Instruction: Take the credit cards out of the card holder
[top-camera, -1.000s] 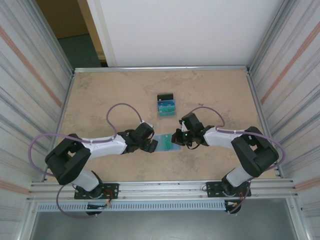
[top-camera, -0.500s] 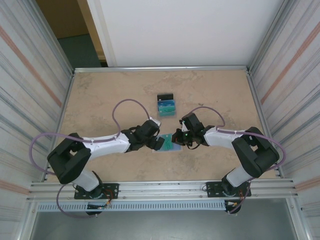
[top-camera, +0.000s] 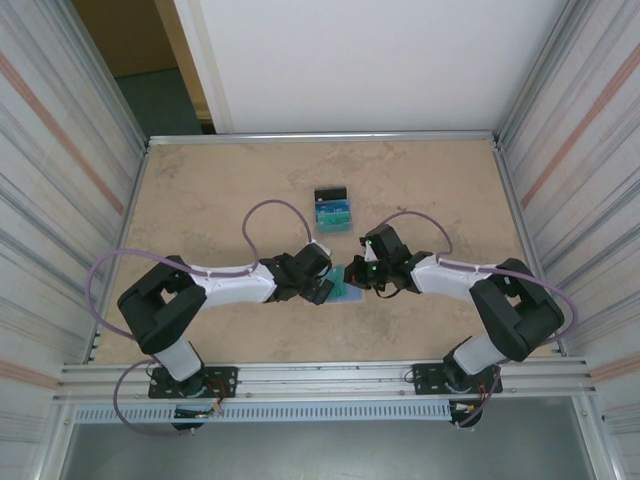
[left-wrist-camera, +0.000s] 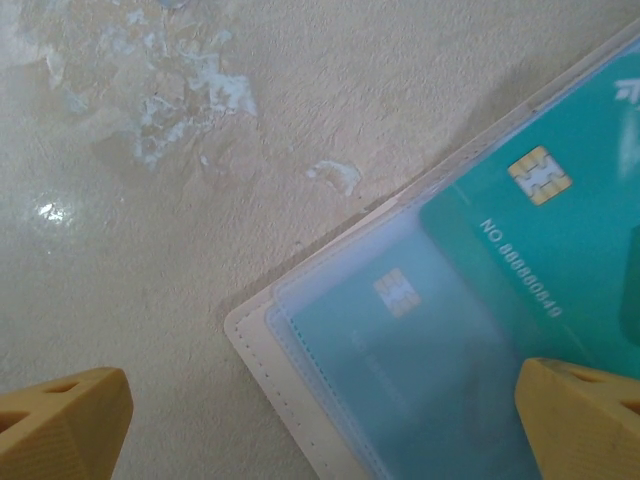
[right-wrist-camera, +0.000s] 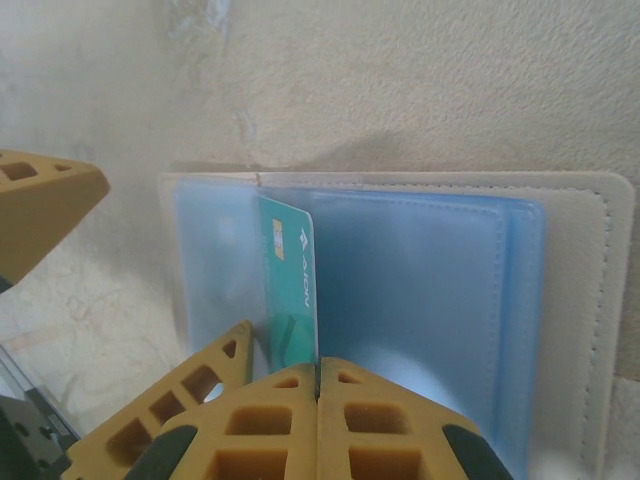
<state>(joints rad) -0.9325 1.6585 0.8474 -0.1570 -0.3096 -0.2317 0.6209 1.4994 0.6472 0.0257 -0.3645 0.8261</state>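
Yellow fingertips of the right gripper (right-wrist-camera: 318, 385) were pressed shut together, and the lower edge of a teal card (right-wrist-camera: 290, 280) was pinched between them, the card raised on edge from the card holder (right-wrist-camera: 575, 300). The holder was spread open flat on the desk (right-wrist-camera: 400, 90), pale blue lining upward. The left gripper (left-wrist-camera: 320, 430) was held wide open with nothing in it, one finger over bare desk and the other over the holder, where a second teal card (left-wrist-camera: 400, 340) was seen under a clear sleeve. Farther back, well apart, a fanned pile of cards (top-camera: 333, 215) lay just in front of a small black item (top-camera: 330, 193).
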